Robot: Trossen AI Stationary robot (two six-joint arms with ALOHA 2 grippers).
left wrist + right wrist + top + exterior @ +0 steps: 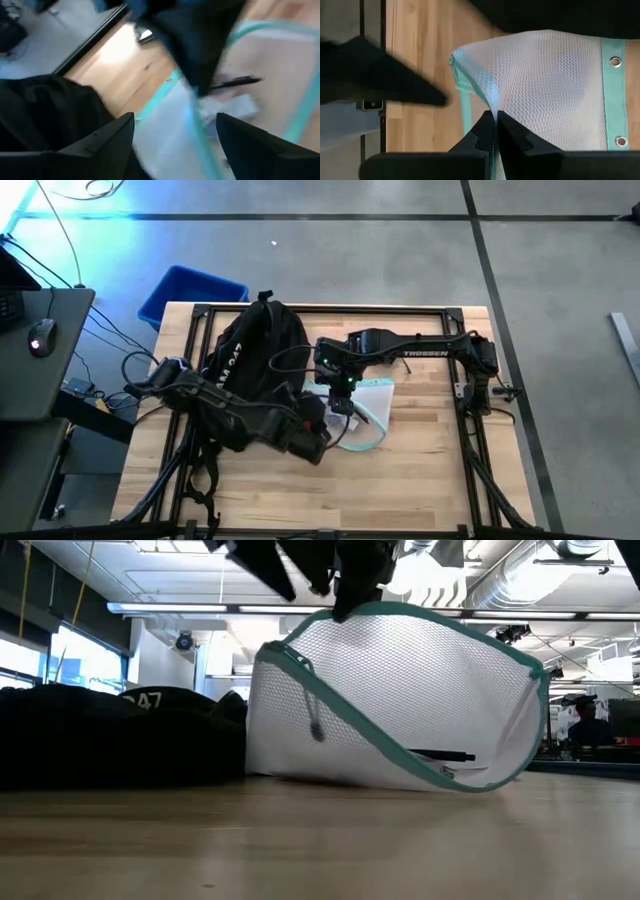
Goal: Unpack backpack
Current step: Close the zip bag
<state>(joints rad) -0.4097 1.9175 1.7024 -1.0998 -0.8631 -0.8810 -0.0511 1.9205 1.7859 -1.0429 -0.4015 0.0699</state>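
Setting: a pale wooden table (pixel 420 470) with a black frame, on a grey workshop floor; a blue bin (pixel 190 290) stands off its far left corner.

Backpack: the backpack (pixel 250 365) lies flat on the left half of the table, long axis running near to far, top toward the far edge.

Mesh bag: a white mesh bag (pixel 400 705) with teal trim sits on the table just right of the backpack, touching or nearly touching it. It is propped up, open mouth facing the near side, with a thin dark pen-like thing (pixel 440 755) lying inside.

Right gripper: the right gripper (pixel 495 131) reaches in from the right and has its fingers pinched together on the bag's upper edge, holding the mesh up.

Left gripper: the left gripper (pixel 175 130) lies across the near end of the backpack, fingers spread apart and empty, pointing at the bag's teal rim.

Key relation: the backpack lies to the left of the held bag; the right arm would likely soon let go of the bag, leaving it beside the backpack. The left arm is nearer the backpack.

Risk: thin mesh may slip from the pinch.
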